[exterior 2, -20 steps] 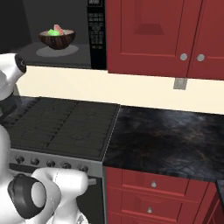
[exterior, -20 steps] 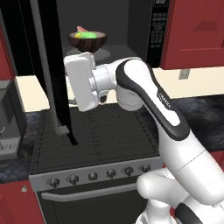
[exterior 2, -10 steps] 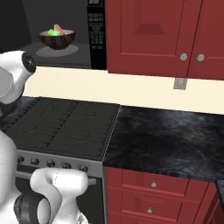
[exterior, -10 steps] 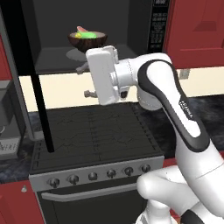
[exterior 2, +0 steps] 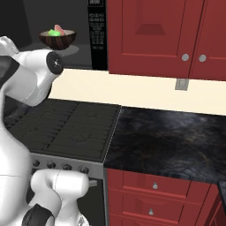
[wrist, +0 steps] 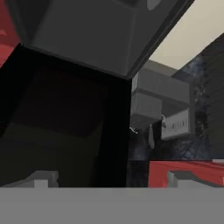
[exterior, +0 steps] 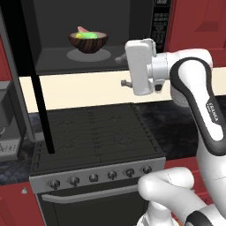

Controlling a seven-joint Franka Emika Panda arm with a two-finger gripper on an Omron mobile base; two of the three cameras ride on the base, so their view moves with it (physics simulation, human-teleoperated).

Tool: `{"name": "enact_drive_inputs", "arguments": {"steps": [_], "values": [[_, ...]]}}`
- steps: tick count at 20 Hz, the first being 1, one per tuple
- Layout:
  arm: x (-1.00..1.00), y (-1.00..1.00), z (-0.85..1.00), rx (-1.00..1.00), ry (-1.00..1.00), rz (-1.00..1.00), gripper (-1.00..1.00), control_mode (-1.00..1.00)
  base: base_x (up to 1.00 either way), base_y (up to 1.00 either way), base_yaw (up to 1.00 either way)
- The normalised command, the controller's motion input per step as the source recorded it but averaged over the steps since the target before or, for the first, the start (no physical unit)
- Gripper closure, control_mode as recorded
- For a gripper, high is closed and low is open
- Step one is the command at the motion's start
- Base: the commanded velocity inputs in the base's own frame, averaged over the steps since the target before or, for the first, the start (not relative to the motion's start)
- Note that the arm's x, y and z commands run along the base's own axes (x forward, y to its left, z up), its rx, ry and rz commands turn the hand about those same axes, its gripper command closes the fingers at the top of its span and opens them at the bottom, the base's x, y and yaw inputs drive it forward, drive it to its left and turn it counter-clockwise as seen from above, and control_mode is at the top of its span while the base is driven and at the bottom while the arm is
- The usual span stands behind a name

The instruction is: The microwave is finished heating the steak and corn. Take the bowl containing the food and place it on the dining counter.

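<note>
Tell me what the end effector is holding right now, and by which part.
Nothing is held. The end effector hangs open and empty in front of the open microwave; the bowl sits untouched on the turntable inside, apart from the end effector.

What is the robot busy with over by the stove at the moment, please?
The microwave above the stove stands open, with its dark door swung out to the left. Inside, the bowl with the corn and steak sits on the turntable, untouched. The robot's gripper is open and empty, in front of the microwave's right side, below and to the right of the bowl.
</note>
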Motion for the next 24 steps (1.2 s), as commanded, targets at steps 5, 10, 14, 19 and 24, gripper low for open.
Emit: {"name": "enact_drive_inputs", "arguments": {"steps": [5,10,14,19,24], "values": [[0.42,-1.00,0.14,-0.07,0.00,-0.36,-1.00,-1.00,0.00,0.00,0.00],[0.84,-0.79,0.02,-0.11,0.00,-0.37,-1.00,-1.00,0.00,0.00,0.00],[1.00,0.01,0.07,0.00,-0.04,-0.13,-1.00,-1.00,0.00,0.00,0.00],[0.24,0.03,0.10,0.02,-0.06,0.01,-1.00,-1.00,0.00,0.00,0.00],[0.92,0.37,0.17,0.00,0.00,-0.07,-1.00,-1.00,0.00,0.00,0.00]]}}
